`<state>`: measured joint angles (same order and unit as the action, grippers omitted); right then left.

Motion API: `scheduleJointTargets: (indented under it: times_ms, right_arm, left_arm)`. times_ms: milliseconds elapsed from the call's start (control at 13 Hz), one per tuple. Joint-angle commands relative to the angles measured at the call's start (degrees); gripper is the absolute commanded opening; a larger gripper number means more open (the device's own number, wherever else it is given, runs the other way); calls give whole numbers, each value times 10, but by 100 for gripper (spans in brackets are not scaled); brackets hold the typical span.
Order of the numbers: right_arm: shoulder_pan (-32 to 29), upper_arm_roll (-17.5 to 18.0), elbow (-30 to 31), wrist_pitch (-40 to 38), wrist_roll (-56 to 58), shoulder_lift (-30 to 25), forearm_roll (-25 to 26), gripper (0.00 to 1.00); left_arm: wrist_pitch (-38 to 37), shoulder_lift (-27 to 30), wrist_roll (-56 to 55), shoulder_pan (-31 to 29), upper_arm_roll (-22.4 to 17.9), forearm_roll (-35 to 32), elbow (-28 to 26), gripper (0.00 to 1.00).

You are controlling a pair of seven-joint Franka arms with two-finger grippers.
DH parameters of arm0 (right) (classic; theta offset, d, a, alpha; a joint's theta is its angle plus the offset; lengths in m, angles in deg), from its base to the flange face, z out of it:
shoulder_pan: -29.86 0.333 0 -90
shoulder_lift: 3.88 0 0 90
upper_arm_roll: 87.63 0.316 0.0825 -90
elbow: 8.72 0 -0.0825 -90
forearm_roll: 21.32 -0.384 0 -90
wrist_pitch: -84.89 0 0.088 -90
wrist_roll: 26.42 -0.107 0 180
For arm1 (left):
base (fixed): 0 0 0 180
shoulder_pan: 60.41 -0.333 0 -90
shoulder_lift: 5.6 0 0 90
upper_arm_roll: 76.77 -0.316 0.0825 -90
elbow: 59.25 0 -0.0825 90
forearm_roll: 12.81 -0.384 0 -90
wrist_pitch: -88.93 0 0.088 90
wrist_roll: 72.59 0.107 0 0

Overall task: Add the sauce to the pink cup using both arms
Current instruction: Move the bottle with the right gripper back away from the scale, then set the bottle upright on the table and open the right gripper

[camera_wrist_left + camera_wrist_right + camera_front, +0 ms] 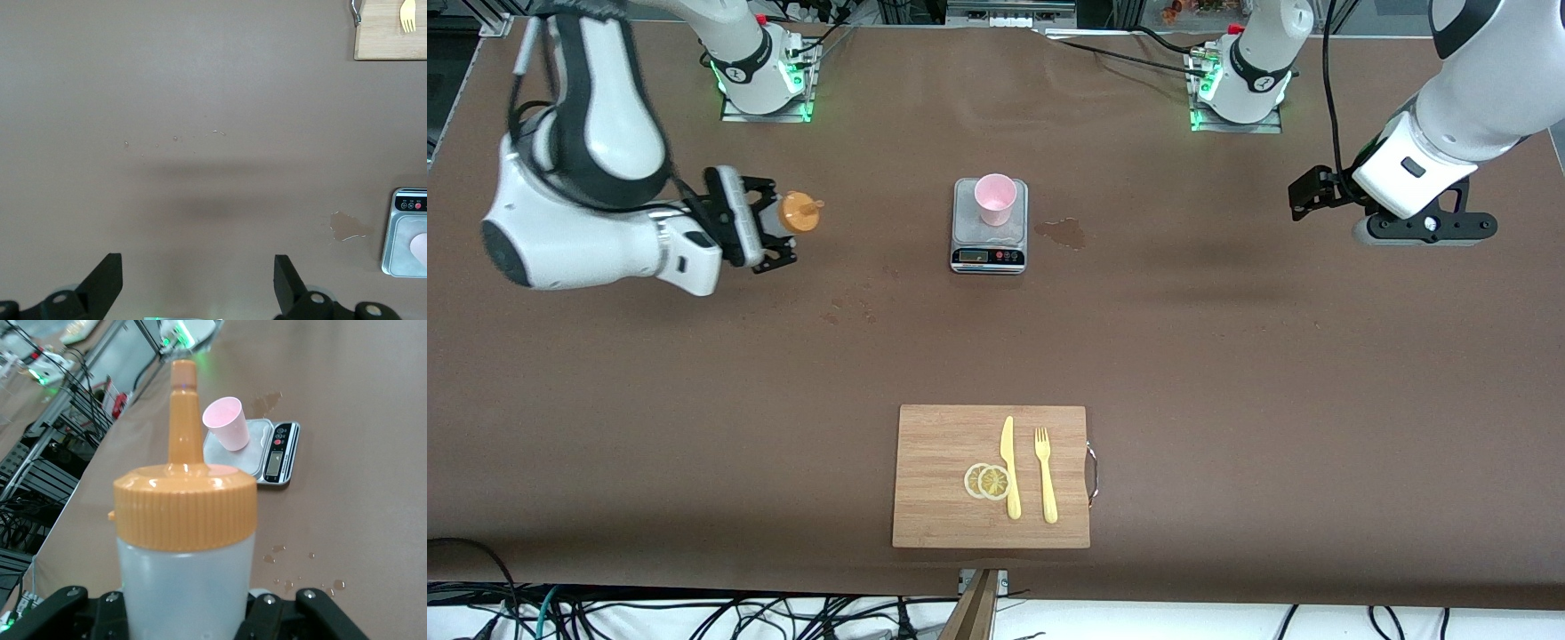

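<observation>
The pink cup (995,198) stands upright on a small scale (989,253) at the middle of the table; the right wrist view shows the cup (227,423) past the nozzle. My right gripper (775,224) is shut on the sauce bottle (799,213), held over the table toward the right arm's end, level with the scale. Its fingers clamp the whitish body (187,580), and the orange cap stays free. My left gripper (1303,197) hangs open over bare table at the left arm's end, with nothing between its fingers (107,275). The cup (420,245) shows at that view's edge.
A wet spill (1061,233) lies beside the scale toward the left arm's end. Small droplets (313,577) dot the table under the bottle. Near the front camera, a wooden cutting board (934,498) carries a yellow knife (1009,467), a fork (1045,476) and lemon slices (987,481).
</observation>
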<state>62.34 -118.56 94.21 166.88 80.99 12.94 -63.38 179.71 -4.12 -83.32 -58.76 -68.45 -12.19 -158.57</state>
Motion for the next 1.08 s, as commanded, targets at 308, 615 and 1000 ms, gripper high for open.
scheduleJointTargets:
  times_ms: [308, 615, 1000]
  right_arm:
    - [-111, -50, -24, -147, 322, 146, -119, 7]
    - [-165, -48, -93, -200, 413, 250, -156, 7]
    - [-184, -45, -176, -258, 440, 376, -259, 8]
  left_arm:
    - [-20, -10, 11, -3, -1, -4, 18, 100]
    - [-20, -9, 11, -3, -1, -5, 19, 100]
    - [-21, -9, 11, -3, -1, -4, 19, 100]
